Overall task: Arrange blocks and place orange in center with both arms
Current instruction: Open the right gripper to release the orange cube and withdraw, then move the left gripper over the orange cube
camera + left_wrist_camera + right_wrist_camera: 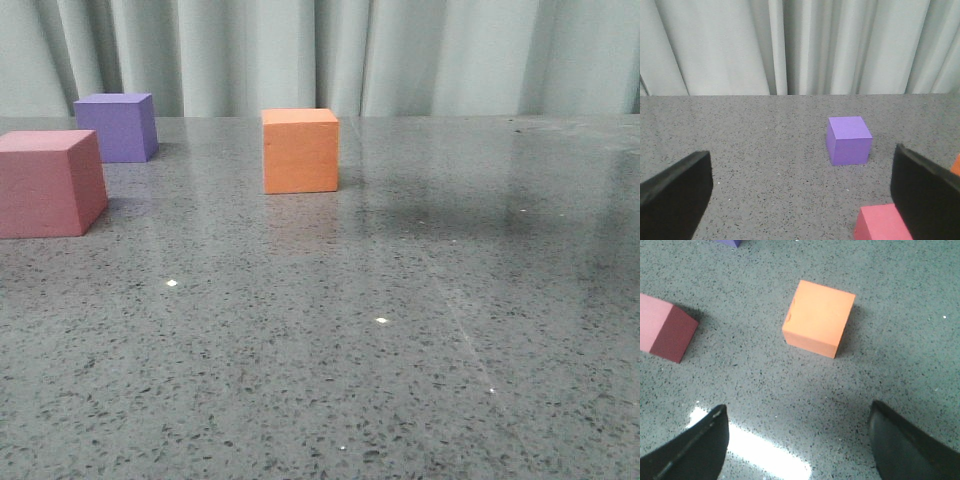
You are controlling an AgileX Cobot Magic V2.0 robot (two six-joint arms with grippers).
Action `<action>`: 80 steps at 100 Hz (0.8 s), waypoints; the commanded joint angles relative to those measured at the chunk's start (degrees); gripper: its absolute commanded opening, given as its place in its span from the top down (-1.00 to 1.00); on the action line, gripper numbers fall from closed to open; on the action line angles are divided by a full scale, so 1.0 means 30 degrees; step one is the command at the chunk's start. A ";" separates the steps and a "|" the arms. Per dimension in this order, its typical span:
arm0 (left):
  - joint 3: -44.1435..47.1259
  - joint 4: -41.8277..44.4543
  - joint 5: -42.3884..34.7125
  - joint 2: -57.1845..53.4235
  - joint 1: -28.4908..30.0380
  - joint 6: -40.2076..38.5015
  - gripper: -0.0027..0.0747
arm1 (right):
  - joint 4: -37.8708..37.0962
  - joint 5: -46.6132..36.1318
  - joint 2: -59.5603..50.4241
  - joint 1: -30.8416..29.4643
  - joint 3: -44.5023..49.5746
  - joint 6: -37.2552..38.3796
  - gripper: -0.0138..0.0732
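**Three cubes on the table, both grippers spread and empty**

On the speckled grey table [400, 330], the pinkish-red cube [50, 183] sits at the left edge, partly cut off by the front view. Just behind it, toward the far left corner, stands the purple cube [118, 126], a small gap apart from the pinkish-red one. The orange cube [300, 150] rests upright further right, near the middle of the table's width and toward the far edge, well apart from the other two. A pale curtain [400, 50] hangs behind the far edge.

The left gripper [800, 200] hangs above the table with its fingers [675, 195] spread wide, holding nothing. The right gripper [800, 445] is likewise spread and empty, hovering over bare table on the near side of the orange cube.
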 commanded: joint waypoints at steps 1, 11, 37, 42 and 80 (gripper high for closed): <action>-0.0715 -0.0233 -0.1730 0.0120 0.0011 0.0000 -0.86 | -0.0337 -0.3010 -0.2299 -0.0032 0.1452 -0.0183 -0.63; -0.0715 -0.0585 -0.2016 0.0120 0.0011 0.0000 -0.86 | -0.0337 -0.4612 -0.4192 -0.0032 0.4110 -0.0183 -0.63; -0.0715 -0.0585 -0.2196 0.0120 0.0011 0.0000 -0.86 | -0.0566 -0.7507 -0.8394 -0.0032 0.9556 -0.0183 -0.63; -0.0715 -0.0630 -0.2196 0.0120 0.0011 0.0000 -0.86 | -0.0566 -0.7649 -0.8969 -0.0032 1.0292 -0.0183 -0.63; -0.0824 -0.0711 -0.1825 0.0265 0.0011 0.0000 -0.86 | -0.0566 -0.7730 -1.1678 -0.0032 1.3489 -0.0183 -0.63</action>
